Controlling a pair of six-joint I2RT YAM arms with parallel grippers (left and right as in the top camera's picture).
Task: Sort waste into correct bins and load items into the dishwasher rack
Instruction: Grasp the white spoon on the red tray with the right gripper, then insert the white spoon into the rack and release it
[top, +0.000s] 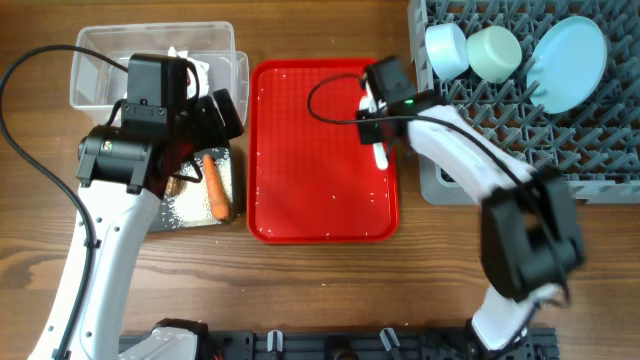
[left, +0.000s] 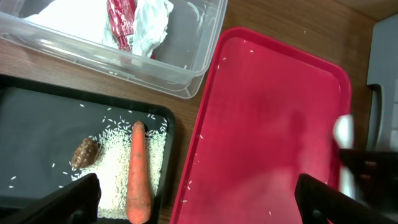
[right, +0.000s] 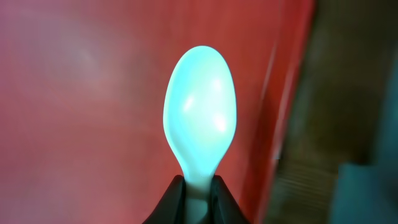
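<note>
My right gripper (right: 198, 193) is shut on the neck of the white plastic spoon (right: 199, 118), held over the right edge of the red tray (top: 320, 150); overhead the spoon's bowl points away from me. My left gripper (left: 199, 208) is open and empty, above the seam between black tray (left: 37, 118) and red tray. The black tray holds the carrot (left: 138, 171), rice (left: 112, 158) and brown scrap (left: 85, 152). The clear tub (left: 186, 74) holds the red wrapper (left: 121, 22) and tissue (left: 152, 22). The grey rack (top: 520, 120) holds two bowls (top: 447, 48) (top: 493, 52) and the plate (top: 568, 62). The yellow cup is out of view.
A few rice grains lie scattered on the red tray (left: 267, 124). The rack's front-left corner (top: 435, 185) sits close beside the red tray's right edge. My left arm's cable (top: 20, 120) loops over the wooden table at the left.
</note>
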